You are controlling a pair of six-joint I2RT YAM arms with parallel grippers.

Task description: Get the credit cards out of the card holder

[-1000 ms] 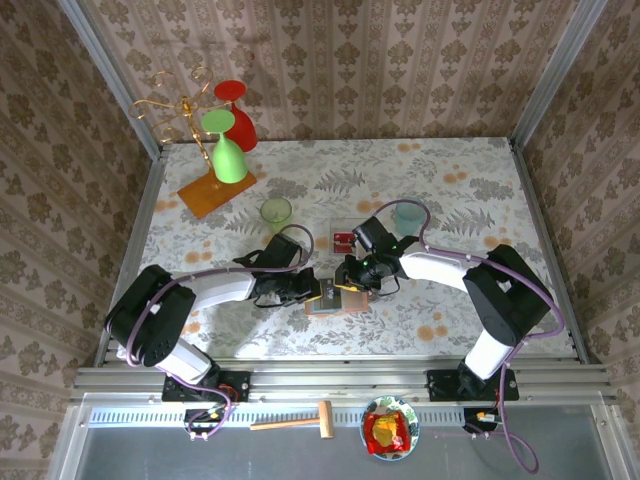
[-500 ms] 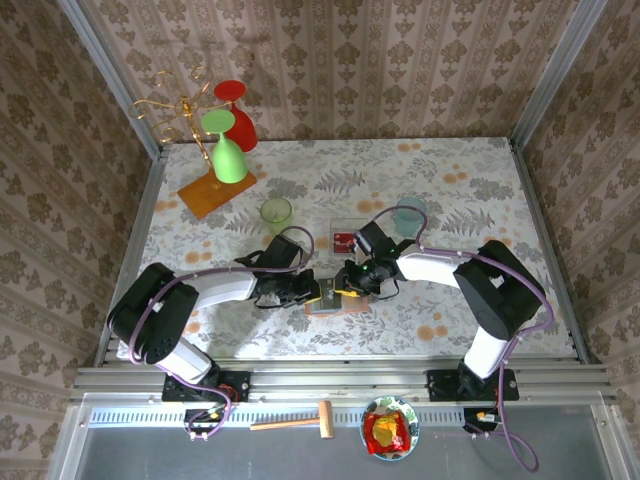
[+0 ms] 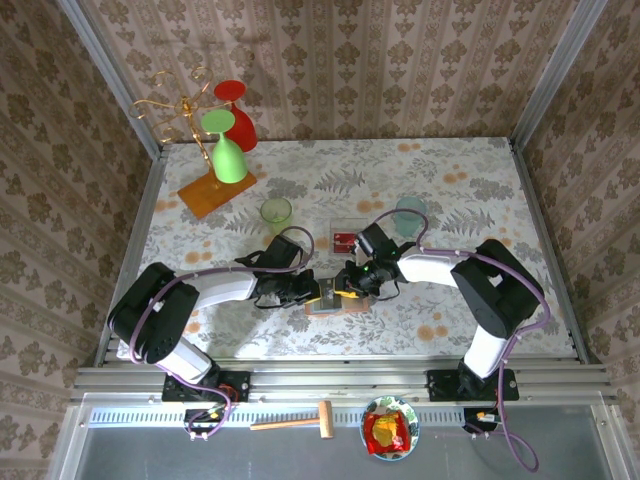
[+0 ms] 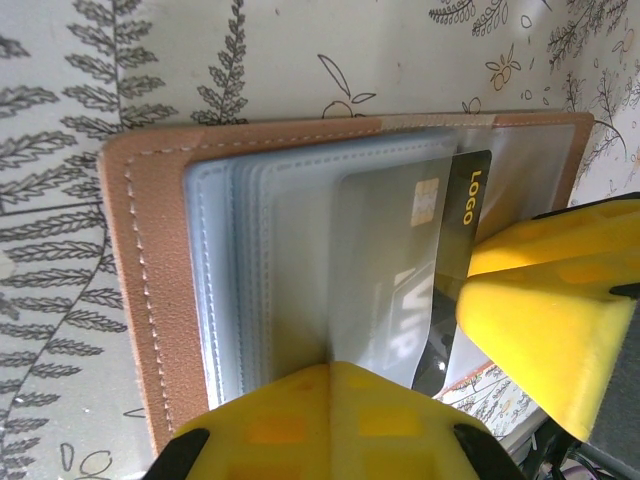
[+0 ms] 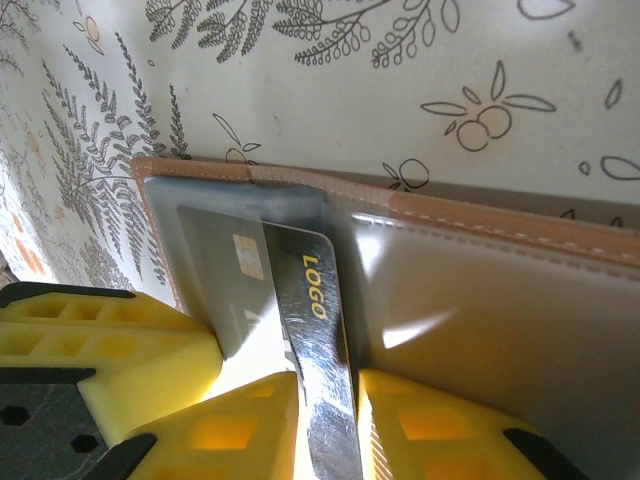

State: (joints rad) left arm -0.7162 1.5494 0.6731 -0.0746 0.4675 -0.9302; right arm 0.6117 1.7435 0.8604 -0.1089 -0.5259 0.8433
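Inspection, remote station. The card holder (image 3: 323,304) lies open and flat on the patterned table (image 3: 450,180), near the front edge at the middle, between the two arms. It is tan, leather-like, with pale stitching along its border and rounded corners. Inside it I see a stack of grey-blue translucent sleeves (image 4: 270,260), stepped one behind another.

One black card (image 4: 468,200) stands part-way out of a sleeve. Its exposed end is glossy and carries the word LOGO in gold. The rest shows dimly through the cloudy plastic, together with a small pale chip-like patch.

The right gripper (image 5: 325,405) has its yellow fingers open around the free end of the black card, one pad off each face.

The left gripper (image 4: 335,385) has its fingers pressed together at the edge of the sleeves, on the opposite side of the card holder. I cannot tell whether a sleeve is caught between them. The two grippers stand just beside each other over the card holder.
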